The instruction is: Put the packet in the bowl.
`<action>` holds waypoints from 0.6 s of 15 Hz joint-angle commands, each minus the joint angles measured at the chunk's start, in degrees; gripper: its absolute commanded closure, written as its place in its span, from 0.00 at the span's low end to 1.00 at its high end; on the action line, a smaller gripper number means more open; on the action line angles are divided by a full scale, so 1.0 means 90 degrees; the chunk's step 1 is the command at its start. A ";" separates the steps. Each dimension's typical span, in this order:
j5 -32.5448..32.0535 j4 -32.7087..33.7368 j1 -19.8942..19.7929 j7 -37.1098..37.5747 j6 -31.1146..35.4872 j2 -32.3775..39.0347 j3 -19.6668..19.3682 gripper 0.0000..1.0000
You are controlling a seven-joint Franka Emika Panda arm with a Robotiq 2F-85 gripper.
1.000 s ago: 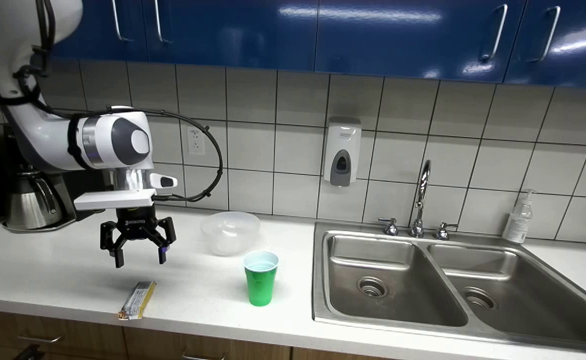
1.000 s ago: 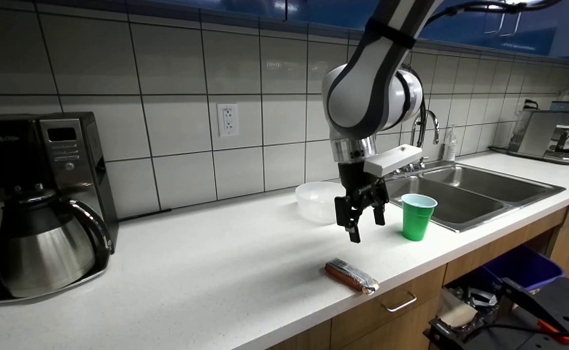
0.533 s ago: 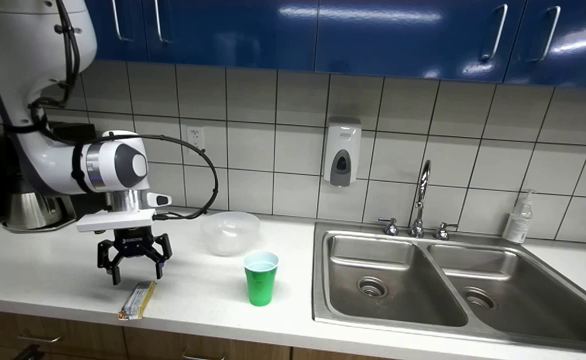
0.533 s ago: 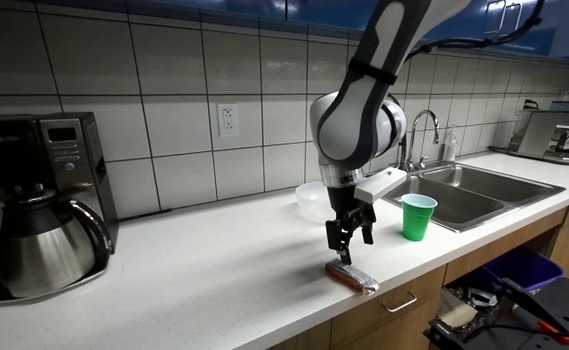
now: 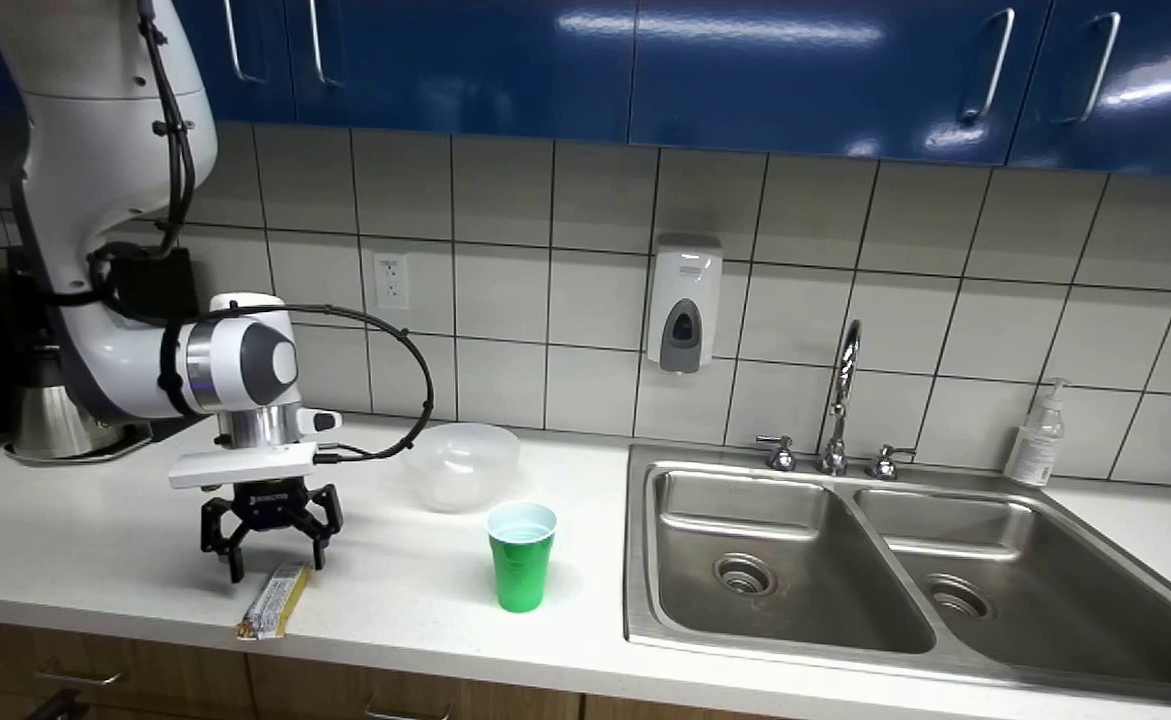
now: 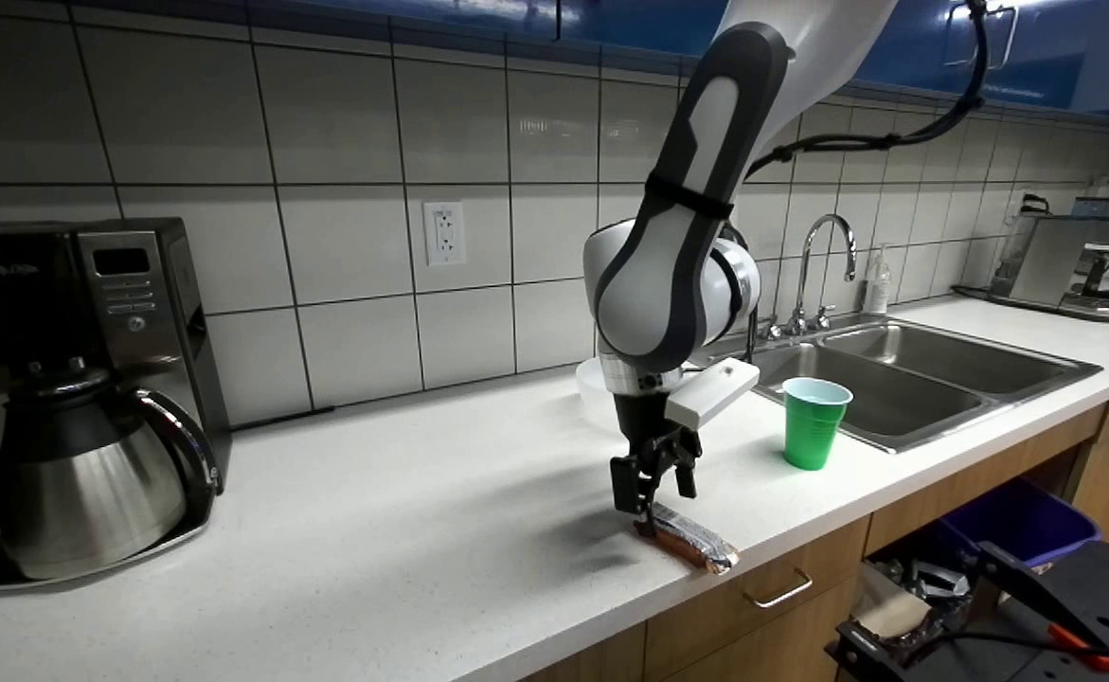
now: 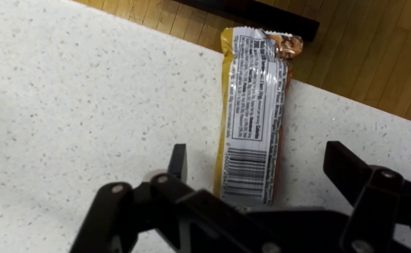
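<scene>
- Packet (image 7: 249, 116) on the table (image 6: 355, 530): I see it lying flat, close to the front edge and well apart from the bowl (image 5: 457, 485). The table is white and runs across both exterior views.
- Blue cupboards (image 5: 465, 75) hang above it, with a tiled wall (image 5: 505, 290) between.
- My arm (image 6: 653, 284), white and grey, reaches down from above, with the claw low over the packet.
- A two-part steel sink (image 5: 638, 550) is set into the table, with a curved tap (image 5: 848, 375) behind it.
- In an exterior view I have a coffee maker (image 6: 128, 303) near the wall, a steel jug (image 6: 90, 493) on its base.
- The bowl, round, shallow and see-through, sits close to the wall; in an exterior view my arm hides part of it.
- My claw (image 5: 277, 568) points down, its jaws spread wide. On the wrist view the packet lies ungripped between them, with table showing on either side of it. In an exterior view one tip is right by the packet's inner end; touching or just beside it, I cannot tell.
- A green cup (image 5: 522, 575) stands upright between packet and sink, nearer the front than the bowl.
- The packet itself is silvery white, with small print and a yellow strip down one long side; from the wrist, its crimped end shows past the table edge against the wooden floor (image 7: 359, 59).
</scene>
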 commanded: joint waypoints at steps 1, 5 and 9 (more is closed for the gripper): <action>-0.0001 0.0032 -0.0072 -0.0245 0.0046 0.0014 0.0045 0.00; 0.0015 0.0052 -0.0002 -0.0068 0.0005 0.0067 -0.0011 0.00; 0.0000 -0.0030 0.0027 0.0036 0.0131 0.0036 -0.0056 0.00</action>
